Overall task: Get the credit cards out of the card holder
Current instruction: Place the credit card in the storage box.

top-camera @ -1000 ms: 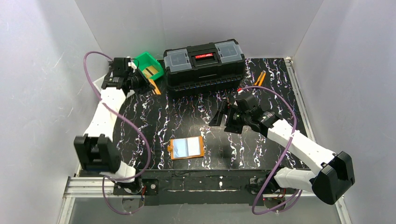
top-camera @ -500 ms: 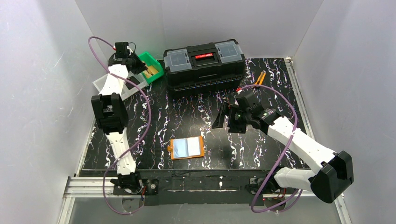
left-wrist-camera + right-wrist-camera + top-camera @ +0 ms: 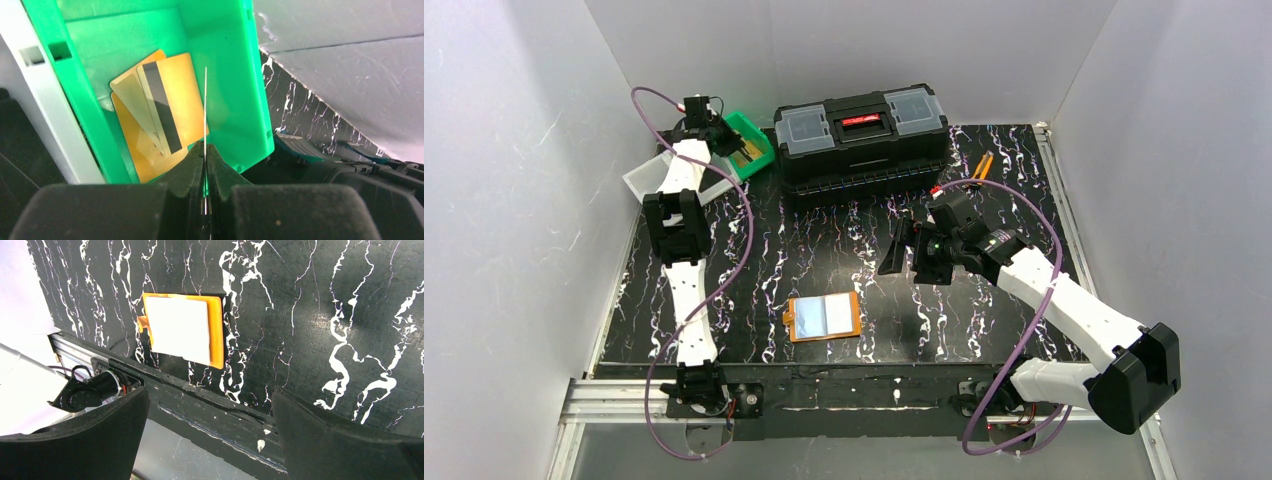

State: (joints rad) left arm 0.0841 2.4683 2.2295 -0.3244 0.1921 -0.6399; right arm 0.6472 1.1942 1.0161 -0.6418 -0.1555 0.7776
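Plain white walls enclose a black tabletop — white-veined.

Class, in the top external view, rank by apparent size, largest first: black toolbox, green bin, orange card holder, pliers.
1. Black toolbox.
2. Orange card holder and green bin: too alike to rank, and the bin is partly hidden.
3. Pliers.

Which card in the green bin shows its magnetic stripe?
The topmost gold card, overlapping the other two; a dark stripe runs down it. Those beneath show plain gold faces.
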